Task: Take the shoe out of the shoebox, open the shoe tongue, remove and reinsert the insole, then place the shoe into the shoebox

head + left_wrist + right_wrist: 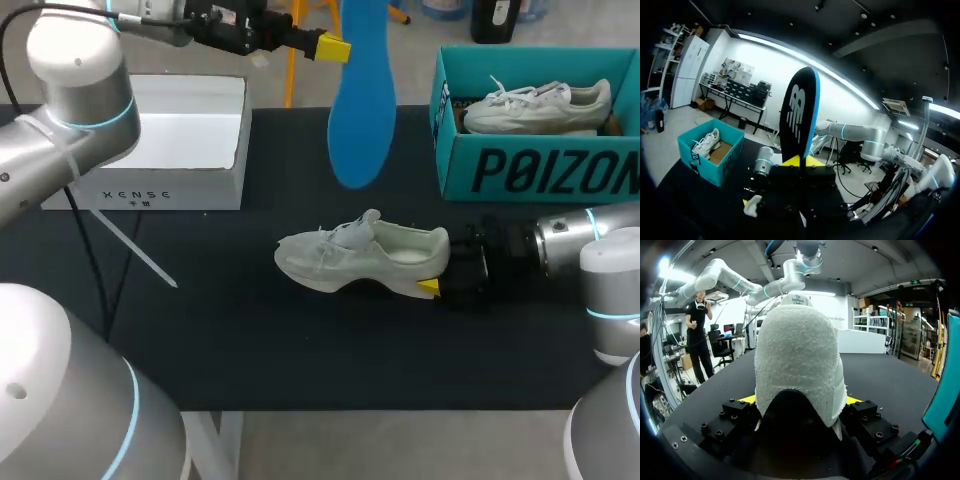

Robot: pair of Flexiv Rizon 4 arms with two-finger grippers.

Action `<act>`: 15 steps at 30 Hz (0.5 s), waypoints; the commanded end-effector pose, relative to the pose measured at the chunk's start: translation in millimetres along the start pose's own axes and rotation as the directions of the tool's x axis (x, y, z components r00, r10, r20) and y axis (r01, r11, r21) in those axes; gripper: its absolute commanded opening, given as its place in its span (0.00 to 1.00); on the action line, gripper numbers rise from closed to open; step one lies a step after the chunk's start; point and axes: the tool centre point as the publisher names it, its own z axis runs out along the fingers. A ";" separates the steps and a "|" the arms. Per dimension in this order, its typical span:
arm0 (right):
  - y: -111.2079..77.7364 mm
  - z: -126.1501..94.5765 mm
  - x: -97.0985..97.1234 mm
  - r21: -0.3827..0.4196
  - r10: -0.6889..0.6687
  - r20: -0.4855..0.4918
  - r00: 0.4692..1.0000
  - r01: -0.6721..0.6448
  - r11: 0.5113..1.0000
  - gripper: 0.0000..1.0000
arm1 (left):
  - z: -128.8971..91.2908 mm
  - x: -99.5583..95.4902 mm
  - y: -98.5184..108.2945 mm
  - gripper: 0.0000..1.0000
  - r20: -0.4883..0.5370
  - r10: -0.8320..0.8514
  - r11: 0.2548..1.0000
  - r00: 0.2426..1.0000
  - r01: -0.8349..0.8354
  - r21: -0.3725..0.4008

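Step in hand: the insole [360, 100] is out of the shoe [360, 255], so the robot is probably heading into reinsertion.
Insole: it is hanging in the air by its edge near the middle, broad end down, above and behind the shoe and not touching it.
Left gripper [333, 48]: its yellow-tipped fingers are pinching the insole's edge near the middle from two sides.
Shoe: it is sitting on its sole on the black table [300, 350], opening up, toe pointing away from the right arm. How far the tongue is folded open is hard to tell.
Right gripper [432, 288]: its fingers are clamping the heel from both sides, pinning the shoe in place.
Shoebox [540, 170]: it is standing at the rear right, with a second shoe [540, 105] lying inside.
Doing it well: the left arm should be tilting the insole along the shoe's length, feeding the broad end toward the toe first, then sliding it forward and low.
Right arm's part: holding the heel steady so the shoe is not skidding.
Risk: the insole may be buckling against the tongue or collar.
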 end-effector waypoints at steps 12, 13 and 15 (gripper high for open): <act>-2.4 2.1 0.1 0.002 0.000 0.001 1.000 0.000 1.000 0.00 | -17.5 4.0 -16.2 0.00 -0.094 -0.101 0.995 0.990 0.101 -0.002; -2.4 2.1 0.1 0.002 0.000 0.001 1.000 0.000 1.000 0.00 | -20.1 4.9 -17.1 0.00 -0.080 -0.098 0.995 0.992 0.098 -0.009; -2.4 2.1 0.1 0.002 0.000 0.001 1.000 0.000 1.000 0.00 | -25.6 6.9 -18.5 0.00 -0.086 -0.106 0.994 0.991 0.107 -0.002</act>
